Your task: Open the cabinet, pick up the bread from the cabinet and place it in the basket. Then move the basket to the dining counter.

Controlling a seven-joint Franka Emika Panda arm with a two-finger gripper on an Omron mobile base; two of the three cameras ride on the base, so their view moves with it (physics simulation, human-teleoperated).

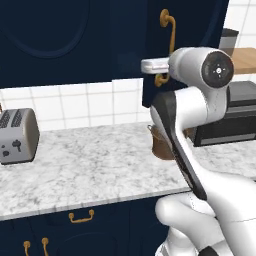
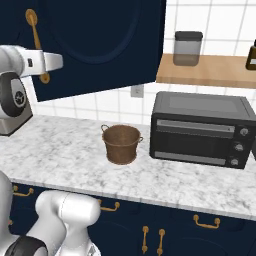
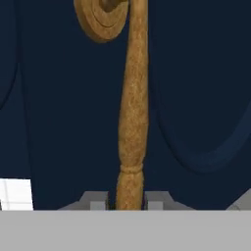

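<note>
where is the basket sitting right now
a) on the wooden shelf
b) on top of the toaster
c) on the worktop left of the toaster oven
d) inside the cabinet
c: in the right base view the basket stands on the marble worktop, just left of the black toaster oven and apart from it.

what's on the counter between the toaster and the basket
Nothing: in the left base view the marble counter is bare between the toaster and the basket, which the arm partly hides.
</note>
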